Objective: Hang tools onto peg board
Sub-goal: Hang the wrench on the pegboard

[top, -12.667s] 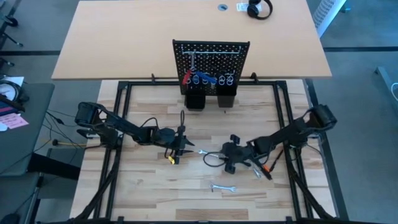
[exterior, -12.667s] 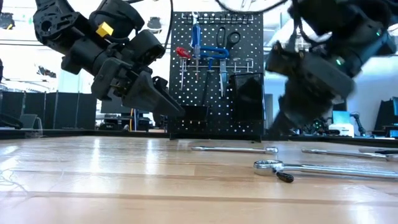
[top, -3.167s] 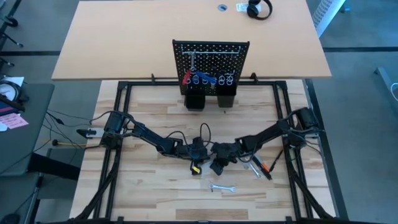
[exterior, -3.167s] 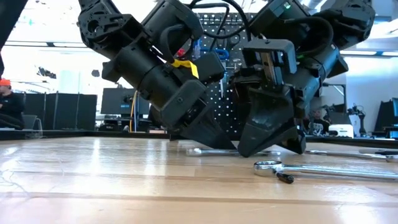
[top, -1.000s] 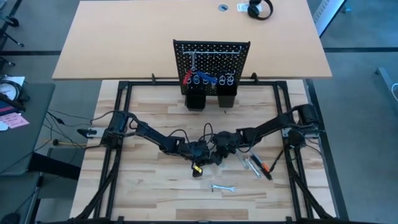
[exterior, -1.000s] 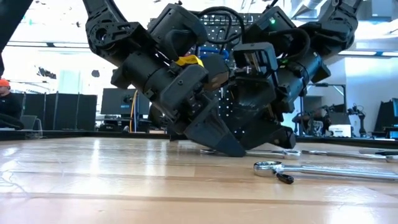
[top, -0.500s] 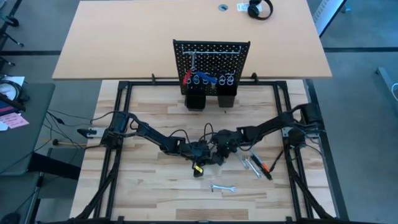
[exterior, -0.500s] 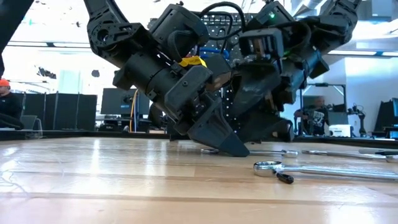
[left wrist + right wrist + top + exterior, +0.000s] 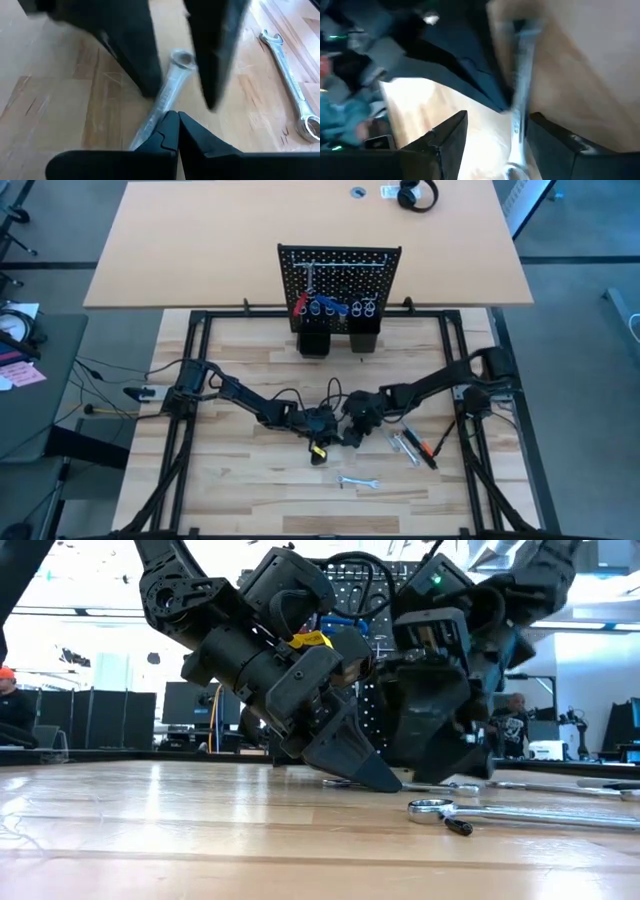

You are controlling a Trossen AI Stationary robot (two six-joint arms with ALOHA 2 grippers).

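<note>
A silver wrench (image 9: 159, 107) lies flat on the wooden table between my two grippers. My left gripper (image 9: 175, 122) is shut, its tips on the wrench's shaft; in the low view it slants down to the table (image 9: 372, 775). My right gripper (image 9: 502, 137) is open. Its fingers (image 9: 137, 55) stand on either side of the wrench's ring end (image 9: 182, 57), and I see no touch. The peg board (image 9: 340, 272) stands upright at the table's far edge, with red and blue tools hung on it. My left gripper rests its shut fingertips on the wrench's shaft (image 9: 162, 102), around its middle. The fingers slant down from the table's left side and lie roughly along the shaft. The wrench stays flat on the table.
A small wrench (image 9: 357, 481) lies near the front edge. More wrenches and an orange-and-black tool (image 9: 428, 450) lie to the right of my grippers, a long wrench (image 9: 520, 810) nearest the low camera. Two black cups (image 9: 314, 340) stand at the peg board's foot.
My right gripper has tipped its fingers steeper and sunk a little toward the wrench's ring end. The wrench has stayed flat on the table.
</note>
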